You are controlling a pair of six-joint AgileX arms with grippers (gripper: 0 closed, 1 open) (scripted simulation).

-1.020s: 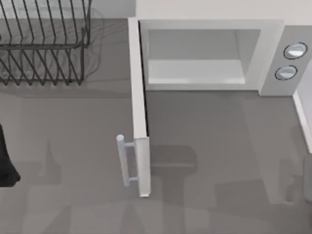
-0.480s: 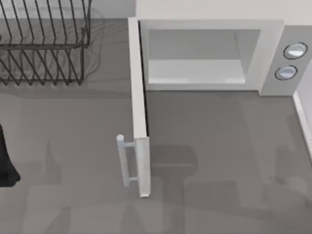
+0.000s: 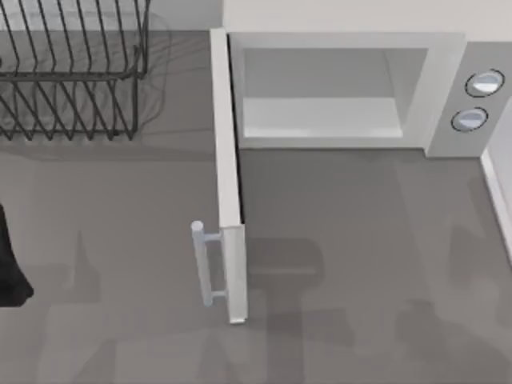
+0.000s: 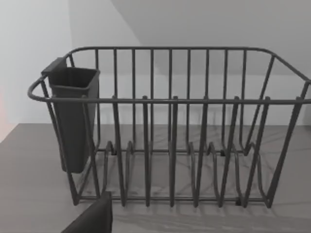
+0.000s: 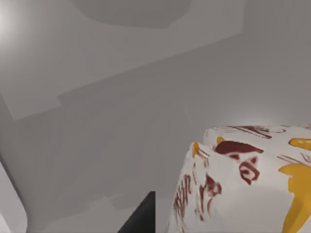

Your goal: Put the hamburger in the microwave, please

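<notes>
The microwave (image 3: 448, 80) stands at the back right of the table, a white box with a pale cavity (image 3: 320, 116). Its door (image 3: 228, 184) is swung wide open toward the front, the bar handle (image 3: 202, 264) on its left face. Two round knobs (image 3: 478, 100) sit on the grey panel. The hamburger (image 5: 248, 184), white with red and yellow print, looms very close in the right wrist view, beside a dark part of my right gripper (image 5: 142, 216). Whether it is held I cannot tell. My left arm (image 3: 10, 268) is parked at the table's left edge.
A dark wire rack (image 3: 72, 72) stands at the back left, and the left wrist view shows this rack (image 4: 170, 141) with a dark cup (image 4: 73, 116) hung on its end. A pale wall edge (image 3: 498, 200) runs along the table's right side. Bare grey tabletop (image 3: 360, 240) lies before the microwave.
The grey piece of my right arm at the top view's right edge has gone out of the picture, and its shadows on the table have shifted. The left arm, door and rack have not moved.
</notes>
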